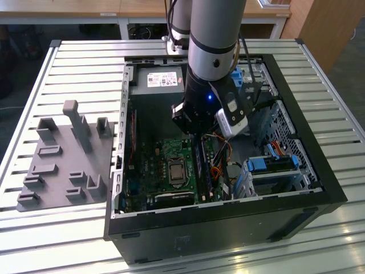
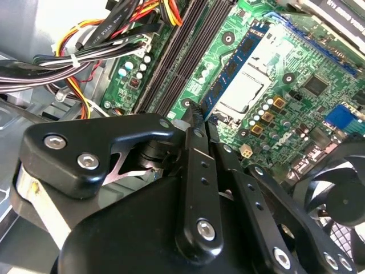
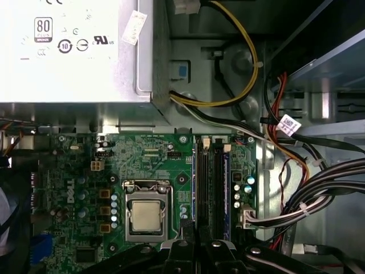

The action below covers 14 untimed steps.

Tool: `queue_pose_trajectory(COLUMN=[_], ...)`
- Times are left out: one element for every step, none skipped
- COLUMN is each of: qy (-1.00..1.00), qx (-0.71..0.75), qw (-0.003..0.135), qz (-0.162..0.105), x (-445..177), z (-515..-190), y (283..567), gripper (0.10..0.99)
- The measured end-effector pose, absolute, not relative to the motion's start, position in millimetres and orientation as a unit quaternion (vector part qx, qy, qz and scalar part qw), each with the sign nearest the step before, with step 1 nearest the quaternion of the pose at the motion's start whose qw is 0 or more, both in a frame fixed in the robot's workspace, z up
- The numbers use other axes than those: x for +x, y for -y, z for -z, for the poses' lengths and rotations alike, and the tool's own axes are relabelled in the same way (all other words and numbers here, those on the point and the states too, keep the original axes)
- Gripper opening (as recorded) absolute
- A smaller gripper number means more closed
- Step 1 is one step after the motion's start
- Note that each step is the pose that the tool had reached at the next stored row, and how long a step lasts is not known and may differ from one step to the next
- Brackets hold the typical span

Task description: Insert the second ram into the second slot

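Observation:
The second ram point(image 2: 236, 65) is a thin blue stick with its face and dark chips showing, lying along the memory slot closest to the processor. It also appears in the first wrist view as a narrow blue line point(image 3: 195, 188) beside the black slots point(image 3: 210, 188). My gripper point(image 2: 201, 114) has its black fingers close together on the near part of the stick, which hides the rest of it. In the exterior view the gripper point(image 1: 197, 135) hangs low inside the open computer case point(image 1: 319, 177), right over the slots point(image 1: 201, 165). I cannot tell how deep the stick sits.
The processor point(image 3: 145, 216) lies beside the slots, and the power supply point(image 3: 74, 51) sits beyond them. Bundled cables point(image 3: 308, 194) run along the other side. A fan point(image 2: 342, 194) is close to the gripper. A grey holder fixture point(image 1: 63, 160) stands outside the case, at the exterior view's left.

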<state>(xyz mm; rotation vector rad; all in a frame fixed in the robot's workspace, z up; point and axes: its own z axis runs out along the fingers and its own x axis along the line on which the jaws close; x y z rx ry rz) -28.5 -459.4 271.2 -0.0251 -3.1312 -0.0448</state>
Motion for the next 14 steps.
queue_pose_trajectory(qy=[1.0, 1.0, 1.0, 1.0, 1.0, 1.0, 1.0, 1.0, 1.0, 1.0, 1.0, 1.0, 1.0, 1.0], qx=[-0.008, -0.008, -0.008, -0.008, -0.008, -0.008, -0.009, -0.009, -0.009, -0.009, -0.009, -0.01, -0.01, -0.01], qw=[0.005, 0.005, 0.005, 0.005, 0.005, 0.005, 0.005, 0.005, 0.005, 0.005, 0.005, 0.005, 0.005, 0.005], qz=[0.014, 0.014, 0.015, 0.015, 0.015, 0.015, 0.014, 0.014, 0.014, 0.014, 0.014, 0.014, 0.014, 0.014], x=[-28.5, -28.5, -28.5, -28.5, -28.5, -28.6, -28.5, -28.5, -28.6, -28.6, -28.6, -28.6, -28.6, -28.6], z=[-270.4, -270.3, -269.8, -269.3, -268.8, -268.3, -267.6, -267.1, -266.8, -266.6, -266.3, -266.2, -266.0, -265.9], y=[459.5, 459.9, 459.9, 459.9, 460.0, 460.0, 460.0, 460.0, 460.0, 460.1, 460.0, 460.0, 460.0, 460.0], gripper=[0.137, 0.137, 0.137, 0.137, 0.137, 0.137, 0.137, 0.137, 0.137, 0.137, 0.137, 0.137, 0.137, 0.137])
